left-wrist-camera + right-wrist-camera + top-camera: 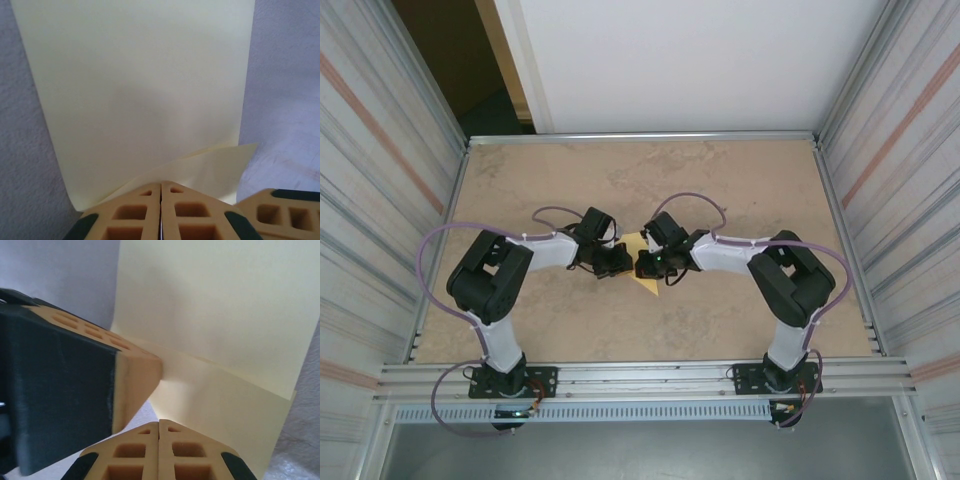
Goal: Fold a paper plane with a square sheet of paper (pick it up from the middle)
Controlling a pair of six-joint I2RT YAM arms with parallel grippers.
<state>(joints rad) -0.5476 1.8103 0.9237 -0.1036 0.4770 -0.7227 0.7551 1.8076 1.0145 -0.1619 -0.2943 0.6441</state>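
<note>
Closest to the lens, left wrist view: two orange fingers (131,216) of the left gripper (160,186) are pressed flat together with no gap, their tips nipping the near edge of the square sheet of paper (140,95). One sheet only, pale yellow, unmarked. It rises from the tips as a broad panel, and a second, lower layer curls off to the right. A third orange finger (285,215), not this gripper's own, pokes in at the lower right corner, just beside. Right wrist view: the right gripper (159,423) is likewise clamped tight, its two fingers (192,455) meeting along a thin seam. The same sheet stands up from the tips, two layers showing, with a straight fold line slanting down to the right. One finger of the left gripper, dark pad on its side, sits at left with its tip against the paper. From above: two arms (500,280), one on each side, elbows out, wrists turned inward so the two grippers meet nose to nose at the middle of the table (740,190). The sheet is pinched between them there. One yellow pointed corner shows on their near side, a broader patch on the far side. Tabletop is mottled beige. Two ribbed metal walls (380,180), left and right. Two purple cables (440,240), one looped off each arm.
</note>
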